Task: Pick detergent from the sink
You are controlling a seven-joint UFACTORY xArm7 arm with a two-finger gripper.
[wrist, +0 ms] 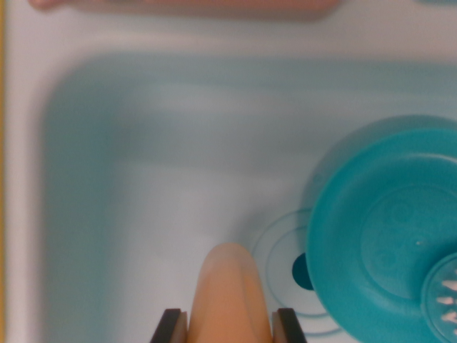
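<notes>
Detergent (230, 293), a peach-orange bottle with a rounded top, is sitting at the bottom centre of the frame, and I am seeing it wedged right between the two dark fingers (171, 326) of the gripper (230, 327). One finger is showing at the bottle's left side and the other at its right, both pressing against its flanks with no gap that I can make out, so the gripper is pinching the bottle. Only the fingers' top ends are showing above the lower edge of the frame, and the bottle's rounded end is reaching up past them toward the middle of the picture.

Just to the right of the bottle, I am looking at a dark teal drain hole (302, 271) ringed by faint concentric circles in the sink floor. A teal bowl (385, 236) is lying at the right side of the frame, covering part of those rings and running off the right edge. Something pale and round with small pink marks (446, 293) is sitting at the bowl's lower right; it is too blurred for me to name.

All of this is lying inside the light blue sink (143, 179), whose white rim is running along the left and top. A pinkish object (186, 6) is lying blurred across the top edge.
</notes>
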